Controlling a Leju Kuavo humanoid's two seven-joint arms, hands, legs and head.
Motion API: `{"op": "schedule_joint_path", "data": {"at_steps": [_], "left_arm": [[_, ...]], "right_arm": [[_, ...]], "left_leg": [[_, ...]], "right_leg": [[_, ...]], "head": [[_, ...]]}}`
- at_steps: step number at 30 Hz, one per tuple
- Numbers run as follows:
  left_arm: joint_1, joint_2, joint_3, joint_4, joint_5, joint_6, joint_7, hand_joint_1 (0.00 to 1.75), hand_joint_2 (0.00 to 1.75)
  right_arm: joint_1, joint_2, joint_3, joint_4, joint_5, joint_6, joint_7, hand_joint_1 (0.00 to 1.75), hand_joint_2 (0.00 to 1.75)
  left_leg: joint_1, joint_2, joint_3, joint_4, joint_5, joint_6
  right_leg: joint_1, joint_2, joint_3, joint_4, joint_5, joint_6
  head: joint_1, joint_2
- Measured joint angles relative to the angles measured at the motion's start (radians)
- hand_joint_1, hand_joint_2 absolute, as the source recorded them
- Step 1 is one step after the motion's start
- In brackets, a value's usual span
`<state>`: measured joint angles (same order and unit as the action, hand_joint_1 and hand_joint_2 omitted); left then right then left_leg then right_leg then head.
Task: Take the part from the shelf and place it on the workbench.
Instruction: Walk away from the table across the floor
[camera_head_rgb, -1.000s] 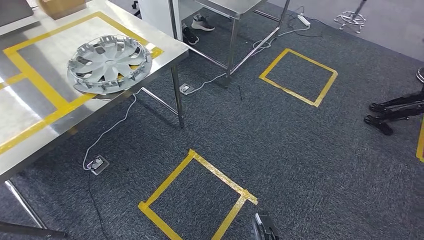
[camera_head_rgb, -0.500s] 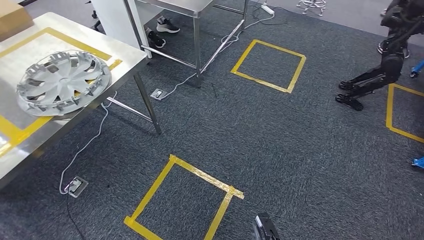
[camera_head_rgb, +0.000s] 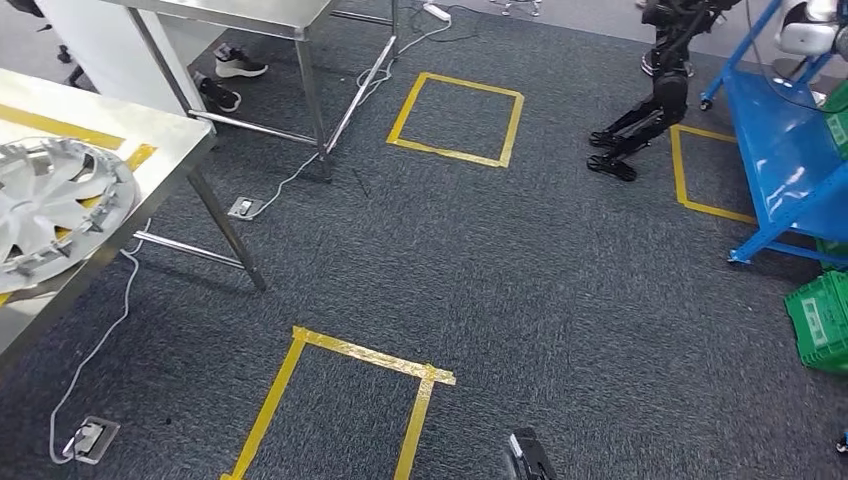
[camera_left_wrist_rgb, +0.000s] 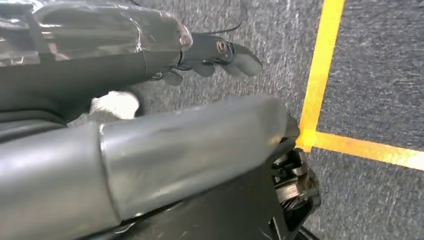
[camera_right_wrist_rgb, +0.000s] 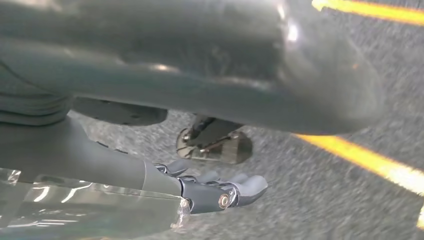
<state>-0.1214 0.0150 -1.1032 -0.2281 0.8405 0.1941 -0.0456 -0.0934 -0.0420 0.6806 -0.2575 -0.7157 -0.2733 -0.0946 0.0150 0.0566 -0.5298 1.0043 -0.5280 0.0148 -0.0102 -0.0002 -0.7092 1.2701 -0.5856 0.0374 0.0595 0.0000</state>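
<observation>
**View swings from bench toward shelf**

The hubcap (camera_head_rgb: 45, 205) on the workbench (camera_head_rgb: 150, 140) is now at the left edge of the view; the blue shelf (camera_head_rgb: 790, 150) has entered right. Left hand (camera_left_wrist_rgb: 215, 55) and right hand (camera_right_wrist_rgb: 220, 192) hang spread, holding nothing.

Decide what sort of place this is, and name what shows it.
Probably a robot test lab or workshop: yellow tape squares marked on grey carpet, a steel workbench carrying a silver hubcap, and a blue metal shelf.

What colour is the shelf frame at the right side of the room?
Bright blue. The shelf frame shows best in the head view, at the right edge.
</observation>
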Motion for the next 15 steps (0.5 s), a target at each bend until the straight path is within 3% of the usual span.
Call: {"op": "schedule_joint_path", "data": {"at_steps": [1,3,5,7,8,9,11,13,14,15], "left_arm": [[-0.001,-0.001,0.000,0.000,0.001,0.000,0.003,0.00,0.00],[-0.004,-0.006,0.000,0.000,0.001,-0.003,0.014,0.00,0.00],[-0.005,-0.010,0.000,0.000,-0.001,-0.006,0.029,0.00,0.00],[-0.006,-0.013,0.000,0.000,-0.005,-0.008,0.046,0.00,0.00],[-0.007,-0.013,0.000,0.000,-0.008,-0.010,0.053,0.00,0.00],[-0.007,-0.013,0.000,-0.001,-0.012,-0.012,0.061,0.00,0.00],[-0.007,-0.010,0.000,-0.001,-0.022,-0.014,0.078,0.00,0.00],[-0.004,-0.005,-0.001,-0.001,-0.027,-0.015,0.090,0.00,0.00],[-0.002,-0.003,-0.001,0.000,-0.027,-0.014,0.091,0.00,0.00],[-0.001,0.000,-0.002,0.000,-0.027,-0.013,0.088,0.00,0.00]], "right_arm": [[0.003,-0.002,0.003,0.001,-0.003,-0.001,0.002,0.00,0.00],[0.005,-0.009,0.007,0.003,-0.009,-0.003,0.003,0.00,0.00],[0.000,-0.015,0.008,0.004,-0.018,-0.006,0.003,0.00,0.00],[0.000,-0.021,0.010,0.004,-0.030,-0.007,0.003,0.00,0.00],[0.003,-0.023,0.010,0.005,-0.037,-0.008,0.003,0.00,0.00],[0.004,-0.025,0.011,0.005,-0.043,-0.008,0.004,0.00,0.00],[0.001,-0.027,0.012,0.006,-0.055,-0.009,0.007,0.00,0.00],[-0.004,-0.027,0.012,0.007,-0.061,-0.008,0.016,0.00,0.00],[-0.004,-0.027,0.013,0.007,-0.063,-0.008,0.022,0.00,0.00],[-0.003,-0.027,0.013,0.008,-0.064,-0.007,0.029,0.00,0.00]], "left_leg": [[0.000,0.011,0.004,0.000,-0.003,-0.002],[-0.002,0.030,0.012,0.000,-0.010,-0.008],[-0.006,0.047,0.015,-0.001,-0.015,-0.017],[-0.006,0.064,0.022,-0.006,-0.018,-0.027],[-0.004,0.048,0.026,-0.004,-0.024,-0.032],[-0.002,0.017,0.023,0.009,-0.036,-0.036],[0.001,-0.057,-0.020,0.100,-0.086,-0.040],[0.001,-0.071,-0.095,0.231,-0.136,-0.040],[0.001,-0.068,-0.121,0.269,-0.139,-0.040],[0.001,-0.065,-0.132,0.271,-0.120,-0.039]], "right_leg": [[0.001,-0.008,0.025,-0.050,0.035,-0.002],[0.009,-0.049,0.095,-0.187,0.095,-0.014],[0.021,-0.082,0.129,-0.258,0.107,-0.028],[0.025,-0.069,0.132,-0.268,0.104,-0.042],[0.023,-0.060,0.135,-0.274,0.106,-0.048],[0.021,-0.050,0.140,-0.281,0.109,-0.054],[0.018,-0.028,0.147,-0.291,0.113,-0.065],[0.020,0.000,0.148,-0.290,0.112,-0.071],[0.022,0.015,0.149,-0.288,0.110,-0.072],[0.023,0.030,0.150,-0.286,0.108,-0.072]], "head": [[0.002,0.000],[0.008,0.000],[0.012,0.000],[0.013,0.000],[0.013,0.000],[0.011,0.000],[0.001,0.000],[-0.011,0.000],[-0.015,0.000],[-0.016,0.000]]}}
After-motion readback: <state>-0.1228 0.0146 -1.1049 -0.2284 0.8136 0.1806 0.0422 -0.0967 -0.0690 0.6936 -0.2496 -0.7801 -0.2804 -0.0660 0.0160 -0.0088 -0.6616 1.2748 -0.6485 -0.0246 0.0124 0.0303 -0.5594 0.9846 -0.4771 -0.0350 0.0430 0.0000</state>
